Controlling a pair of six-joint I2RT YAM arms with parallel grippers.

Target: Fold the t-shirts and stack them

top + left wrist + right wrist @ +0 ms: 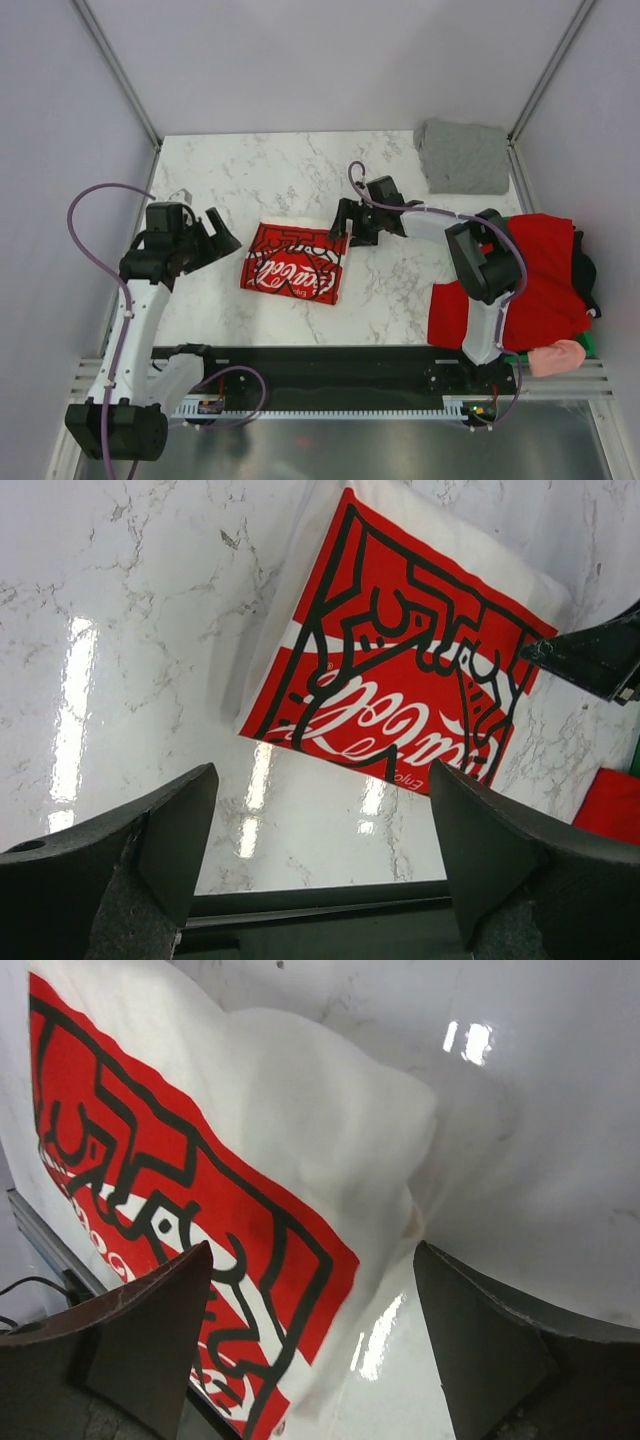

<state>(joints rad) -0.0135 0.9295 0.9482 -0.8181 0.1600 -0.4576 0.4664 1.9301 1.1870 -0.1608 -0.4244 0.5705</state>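
The white t-shirt with the red panel and white script [295, 262] lies folded into a square in the middle of the table; it also shows in the left wrist view [400, 670] and the right wrist view [230, 1180]. A grey folded t-shirt [462, 156] lies at the far right corner. A red t-shirt [530, 280], a black one [584, 270] and a pink one [555, 357] are heaped at the right edge. My left gripper [222, 243] is open and empty, left of the folded shirt. My right gripper [342, 222] is open over the shirt's far right corner, holding nothing.
A bit of green crate [586, 345] peeks out under the heap at the right. A black rail [320, 362] runs along the table's near edge. Grey walls with metal posts [115, 65] close in the sides.
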